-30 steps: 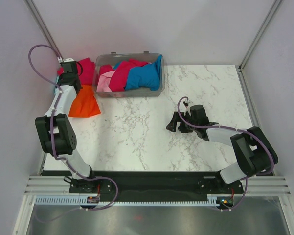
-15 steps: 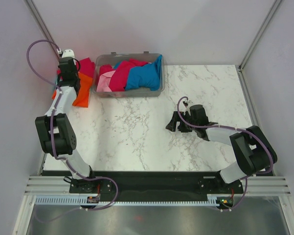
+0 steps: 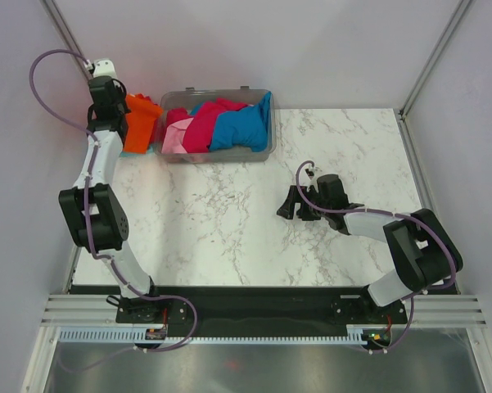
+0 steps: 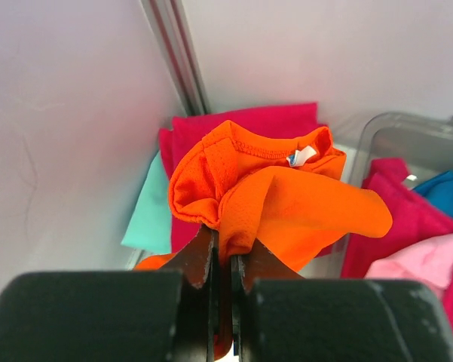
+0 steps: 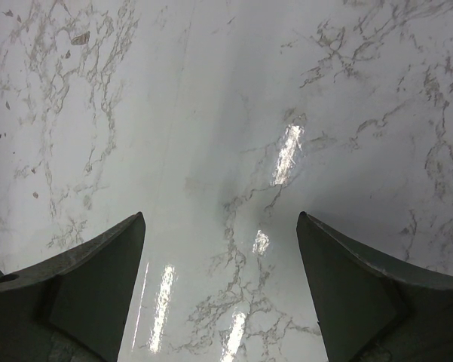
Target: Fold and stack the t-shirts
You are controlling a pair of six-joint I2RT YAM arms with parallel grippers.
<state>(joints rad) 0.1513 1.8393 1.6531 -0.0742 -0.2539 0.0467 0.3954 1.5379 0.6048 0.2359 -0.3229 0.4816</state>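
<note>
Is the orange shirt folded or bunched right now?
Bunched. The orange shirt is pinched in the shut left gripper, crumpled in loose lumps, not laid flat.

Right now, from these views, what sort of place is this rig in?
Likely a lab robot test cell, not a home: bare white walls on aluminium frame posts, a left arm and right arm bolted at the edge of a marble-pattern table, and a clear bin of t-shirts.

Soft cloth t-shirts, 6 seen: bright orange [image 4: 301, 204] x1, crimson red [image 4: 264, 121] x2, teal [image 4: 152, 215] x1, blue [image 3: 241, 127] x1, pink [image 3: 178, 141] x1. Clear grey plastic bin [image 3: 229, 157] x1. Left gripper [image 4: 224, 243] + right gripper [image 5: 220, 219] = 2. White marble table [image 3: 229, 221] x1.
</note>
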